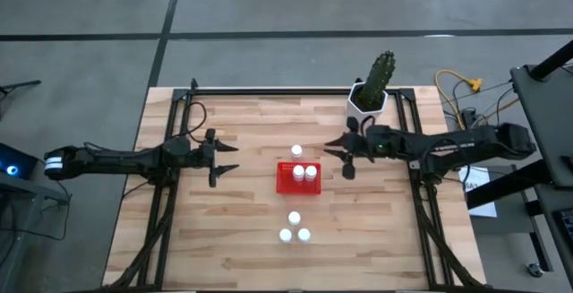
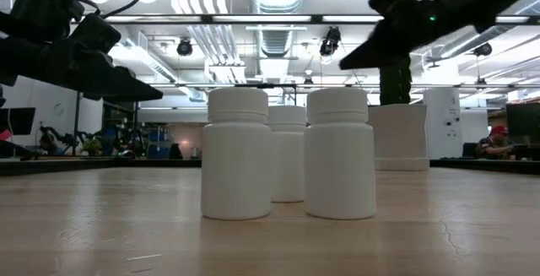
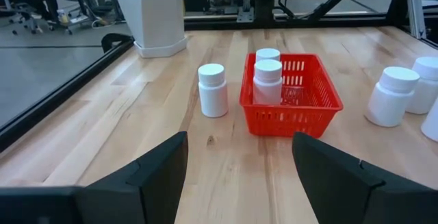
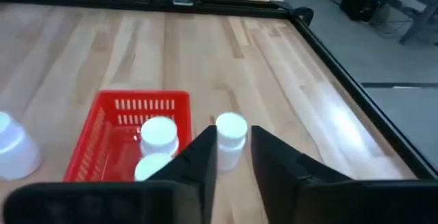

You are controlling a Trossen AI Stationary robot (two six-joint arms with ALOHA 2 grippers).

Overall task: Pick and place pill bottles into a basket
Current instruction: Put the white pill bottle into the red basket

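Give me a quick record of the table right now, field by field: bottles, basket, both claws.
basket: red basket, mid-table
bottles in basket: two
bottles outside: one just beyond the basket; three clustered on the opposite side
left claw: open, empty, beside the basket
right claw: empty, near the lone bottle
other: cactus pot at table edge
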